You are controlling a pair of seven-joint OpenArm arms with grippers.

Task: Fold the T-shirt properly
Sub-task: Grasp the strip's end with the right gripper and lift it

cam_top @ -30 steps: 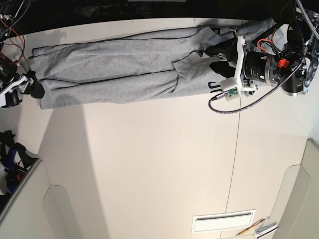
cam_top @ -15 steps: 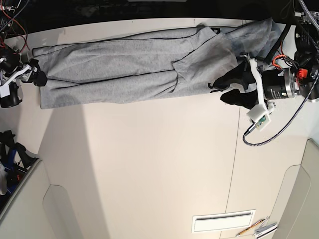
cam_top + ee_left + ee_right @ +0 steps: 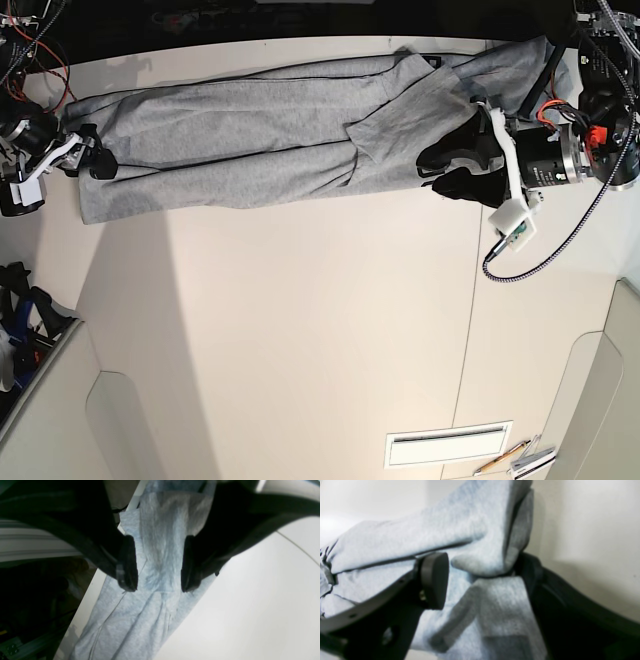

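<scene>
- T-shirt cloth fills the right wrist view: a thick bunched fold sits between the right gripper jaws, which stand wide; one round pad shows just clear of the fabric, while the far jaw touches the fold. Whether the cloth is pinched, I cannot tell.
- Left wrist view shows the left gripper with jaws partly apart, straddling a ridge of grey cloth that runs between the two black pads; neither pad visibly presses on it. Past the cloth's edge, this view shows a dark drop beside the tabletop.
- Only the base view shows the whole garment: a long, narrow grey band stretched along the far edge of the tabletop, right gripper at its one end, left gripper at the other.
- Pale tabletop, with a thin seam line crossing it.
- Near the front edge lie a white slotted plate and some pencils.
- Behind the shirt, the room is dark.
</scene>
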